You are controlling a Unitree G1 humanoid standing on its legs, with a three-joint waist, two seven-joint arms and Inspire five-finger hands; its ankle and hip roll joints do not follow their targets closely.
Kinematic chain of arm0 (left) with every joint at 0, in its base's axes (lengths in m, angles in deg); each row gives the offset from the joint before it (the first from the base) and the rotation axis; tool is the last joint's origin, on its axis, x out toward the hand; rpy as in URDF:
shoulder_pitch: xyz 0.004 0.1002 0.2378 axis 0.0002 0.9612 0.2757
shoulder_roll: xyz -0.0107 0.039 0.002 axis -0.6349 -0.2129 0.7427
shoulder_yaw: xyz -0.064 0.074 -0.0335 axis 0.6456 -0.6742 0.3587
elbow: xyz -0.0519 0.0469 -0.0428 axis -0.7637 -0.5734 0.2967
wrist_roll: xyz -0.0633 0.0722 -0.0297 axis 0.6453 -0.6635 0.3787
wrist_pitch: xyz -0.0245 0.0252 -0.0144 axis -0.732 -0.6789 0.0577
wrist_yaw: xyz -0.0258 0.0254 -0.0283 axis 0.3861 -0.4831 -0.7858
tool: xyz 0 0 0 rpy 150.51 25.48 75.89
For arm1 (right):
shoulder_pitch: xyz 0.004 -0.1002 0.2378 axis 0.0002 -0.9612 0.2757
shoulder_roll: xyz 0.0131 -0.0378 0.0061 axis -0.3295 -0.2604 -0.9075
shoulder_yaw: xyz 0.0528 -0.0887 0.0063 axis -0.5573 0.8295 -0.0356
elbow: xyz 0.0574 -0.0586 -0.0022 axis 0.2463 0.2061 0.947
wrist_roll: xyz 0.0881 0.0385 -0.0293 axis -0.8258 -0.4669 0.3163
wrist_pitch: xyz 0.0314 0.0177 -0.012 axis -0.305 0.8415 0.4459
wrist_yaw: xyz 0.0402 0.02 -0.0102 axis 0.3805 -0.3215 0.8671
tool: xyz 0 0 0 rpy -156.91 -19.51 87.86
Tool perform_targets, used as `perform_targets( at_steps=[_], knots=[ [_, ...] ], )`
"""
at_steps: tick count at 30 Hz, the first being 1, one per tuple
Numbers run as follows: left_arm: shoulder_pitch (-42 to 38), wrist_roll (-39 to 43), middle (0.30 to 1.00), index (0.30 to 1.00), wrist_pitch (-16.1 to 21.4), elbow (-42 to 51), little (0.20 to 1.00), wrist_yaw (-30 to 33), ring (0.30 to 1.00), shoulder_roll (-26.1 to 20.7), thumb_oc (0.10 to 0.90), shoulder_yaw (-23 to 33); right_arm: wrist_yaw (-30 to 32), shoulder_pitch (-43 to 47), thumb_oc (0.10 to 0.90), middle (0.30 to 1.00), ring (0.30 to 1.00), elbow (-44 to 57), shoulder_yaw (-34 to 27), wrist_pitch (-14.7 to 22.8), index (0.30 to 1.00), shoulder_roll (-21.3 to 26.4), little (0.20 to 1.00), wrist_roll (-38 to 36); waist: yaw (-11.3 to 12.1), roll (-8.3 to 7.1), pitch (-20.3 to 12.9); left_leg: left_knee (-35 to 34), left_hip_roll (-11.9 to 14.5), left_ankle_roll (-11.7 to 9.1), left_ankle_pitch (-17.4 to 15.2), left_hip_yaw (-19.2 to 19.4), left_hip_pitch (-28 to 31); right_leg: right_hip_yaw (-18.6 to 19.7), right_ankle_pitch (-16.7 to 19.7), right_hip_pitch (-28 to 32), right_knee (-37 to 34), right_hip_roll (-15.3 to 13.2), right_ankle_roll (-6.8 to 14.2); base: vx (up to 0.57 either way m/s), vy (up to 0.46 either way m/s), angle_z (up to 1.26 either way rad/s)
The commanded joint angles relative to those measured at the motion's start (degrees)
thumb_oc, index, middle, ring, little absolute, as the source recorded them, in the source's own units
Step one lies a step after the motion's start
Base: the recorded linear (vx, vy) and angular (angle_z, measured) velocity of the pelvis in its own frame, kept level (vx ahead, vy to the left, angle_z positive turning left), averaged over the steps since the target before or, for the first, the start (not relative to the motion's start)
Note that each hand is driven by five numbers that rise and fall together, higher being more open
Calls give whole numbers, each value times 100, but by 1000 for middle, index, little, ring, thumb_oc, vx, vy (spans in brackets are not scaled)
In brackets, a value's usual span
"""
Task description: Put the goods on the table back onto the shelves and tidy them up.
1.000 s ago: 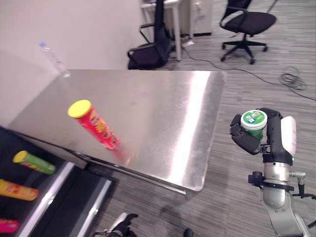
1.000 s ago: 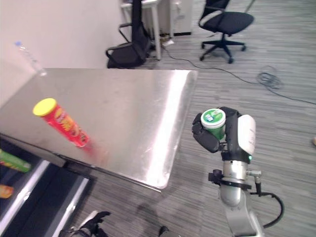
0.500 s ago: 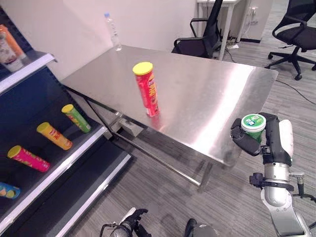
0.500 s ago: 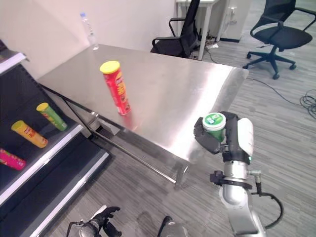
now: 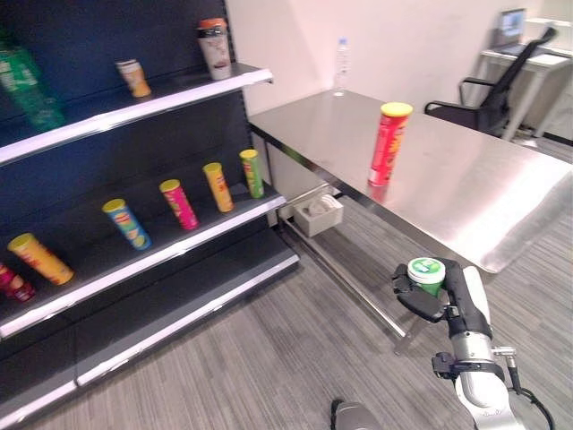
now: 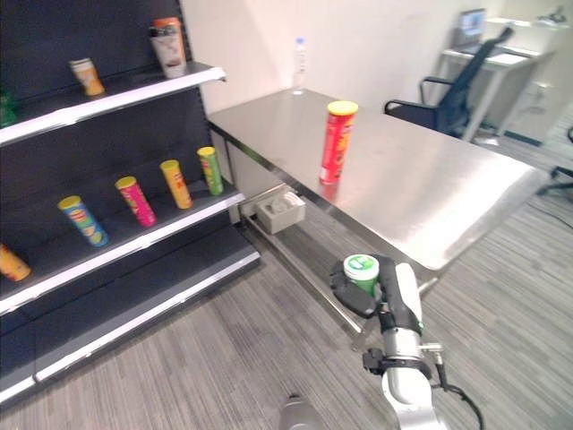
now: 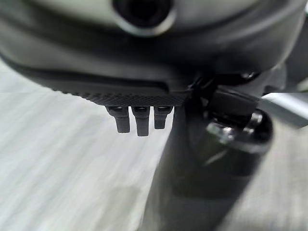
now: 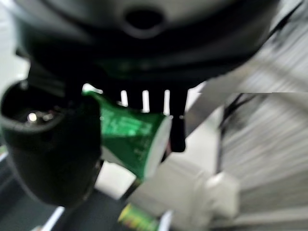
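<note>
1. Since the earlier frames, your camera has been swinging toward the shelves [image 5: 179, 246]; the things themselves are not moving, and the right robot hand [image 5: 445, 300] is still gripping the green can [image 5: 426, 273], with fingers and thumb curled around it.
2. You are seeing this green can held upright, in front of the tabletop [image 5: 501, 206] edge and above the floor [image 6: 224, 358], not touching the tabletop.
3. You are seeing the red can [image 5: 389, 143] with a yellow lid standing upright on the tabletop, and a clear bottle [image 5: 341, 66] standing at its far end by the wall.
4. Several coloured cans are standing on the middle shelf, well apart from the right robot hand.
5. The left robot hand [image 7: 139, 115] is hanging over the floor with its fingers pointing straight and holding nothing.
</note>
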Motion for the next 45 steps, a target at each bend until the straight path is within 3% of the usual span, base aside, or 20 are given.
perform_targets(
  at_steps=[1,9,11,13,15,17,18,19,20,22,25,28,30,34,35,37,39,40,41,45],
  knots=[
    [-641,-155,900,900,234,34,900,55,900,-108,800,-87,-164,865,400,300,300,1103,125,827,300,-58,300,-393,12,-336,69,43,45,-478,-517,-94,188,-41,499,346,-625,370,13,0,-27,17],
    [-794,-469,900,900,385,798,900,-20,900,-200,800,-692,-547,962,400,300,300,1358,730,917,300,150,300,-615,72,-453,-100,417,83,-551,-784,-124,14,-12,367,1095,-1943,477,-153,85,-51,9],
    [-822,-514,900,900,400,1141,900,-21,900,-268,800,-807,-512,1091,400,300,300,1348,785,921,300,247,300,-547,108,-458,-9,1107,119,-679,-956,-95,-304,-61,364,1225,-2132,440,-249,18,-65,5],
    [-750,-9,900,900,348,1541,900,92,900,-414,800,-514,-385,1182,400,300,300,1312,746,938,300,349,300,-579,376,-598,300,3194,358,-1196,-443,-187,-1386,-188,341,1609,-2418,340,-501,12,-122,33],
    [-655,203,900,900,329,1600,900,91,900,-422,800,-404,-309,1187,400,300,300,1310,708,958,300,356,300,-550,411,-612,341,3361,524,-1218,-402,-198,-1656,-290,328,1656,-2473,317,-506,44,-31,53],
    [-544,405,900,900,296,1604,900,37,900,-409,800,-269,-258,1156,400,300,300,1298,672,961,300,353,300,-531,439,-633,338,3323,638,-1166,-456,-174,-1798,-341,316,1704,-2514,269,-491,169,64,33],
    [-171,804,900,900,216,984,900,49,900,-325,800,303,-227,1156,400,300,300,1353,664,926,300,359,300,-450,626,-687,313,2373,915,-1021,-414,-326,-1913,-316,189,1768,-2500,123,-403,295,165,13],
    [-71,899,900,900,202,829,900,60,900,-286,800,414,-233,1161,400,300,300,1342,649,931,300,361,300,-474,687,-643,323,1973,1040,-1062,-156,-492,-1969,-298,113,1775,-2465,127,-393,497,335,-5],
    [86,1049,900,900,213,675,900,56,900,-230,800,576,-242,1122,400,300,300,1392,624,931,300,388,300,-480,806,-530,403,1131,1340,-1210,440,-882,-2257,-194,-128,1885,-2381,138,-383,386,287,-18],
    [133,1028,900,900,272,728,900,103,900,-270,800,598,-228,1085,400,300,300,1371,622,908,300,384,300,-478,888,-460,457,321,1477,-1344,726,-1214,-2337,-2,-360,2043,-2248,121,-366,493,327,-29],
    [248,969,900,900,293,969,900,70,900,-324,800,581,-284,992,400,300,300,1325,561,879,300,430,300,-446,993,-253,354,185,1662,-1530,1006,-1231,-2443,305,-603,2481,-2226,7,-228,445,338,-50],
    [126,928,900,900,299,989,900,-10,900,-298,800,495,-413,870,400,300,300,1314,555,790,300,364,300,-453,1002,-238,231,447,1544,-1526,1117,-1159,-2486,394,-576,2620,-2229,-222,-92,399,398,-69],
    [-145,271,900,900,347,948,900,46,900,-380,800,15,-531,903,400,300,300,1271,664,677,300,260,300,-310,902,-340,50,554,1223,-1348,966,-797,-2233,506,-173,2424,-1752,-628,122,517,544,-70],
    [-459,154,900,900,346,1450,900,-47,900,-487,800,-404,-606,1084,400,300,300,1219,873,609,300,105,300,-423,731,-411,30,465,917,-994,684,-378,-1828,608,475,1838,-734,-854,165,245,319,-53],
    [-618,205,900,900,301,1393,900,42,900,-512,800,-417,-582,1222,400,300,300,1178,1018,552,300,49,300,-304,640,-407,78,306,755,-800,532,-187,-1473,423,992,1471,9,-1062,101,280,473,-25],
    [-575,109,900,900,286,1340,900,99,900,-593,800,-394,-538,1191,400,300,300,1170,1016,559,300,28,300,-217,575,-376,113,110,696,-728,395,-17,-1139,57,1062,1181,402,-1159,78,228,359,-31],
    [-565,59,900,900,290,1345,900,113,900,-624,800,-403,-522,1130,400,300,300,1205,971,583,300,24,300,-217,524,-368,120,61,676,-723,349,6,-1054,-48,984,1071,389,-1076,80,156,143,-22],
    [-629,81,900,900,308,1296,900,74,900,-563,800,-450,-479,1009,400,300,300,1251,860,629,300,49,300,-261,387,-380,161,43,630,-752,246,-2,-932,-188,414,903,27,-709,8,184,86,-7],
    [-675,96,900,900,312,1260,900,53,900,-521,800,-470,-458,977,400,300,300,1271,798,641,300,49,300,-302,341,-370,158,43,632,-764,245,-16,-931,-205,273,853,-286,-533,3,192,85,-3],
    [-725,-28,900,900,363,1150,900,19,900,-410,800,-648,-389,943,400,300,300,1397,684,702,300,49,300,-397,259,-430,140,43,574,-812,111,-41,-795,-264,237,859,-1335,-189,31,119,-11,4]
  ],
)
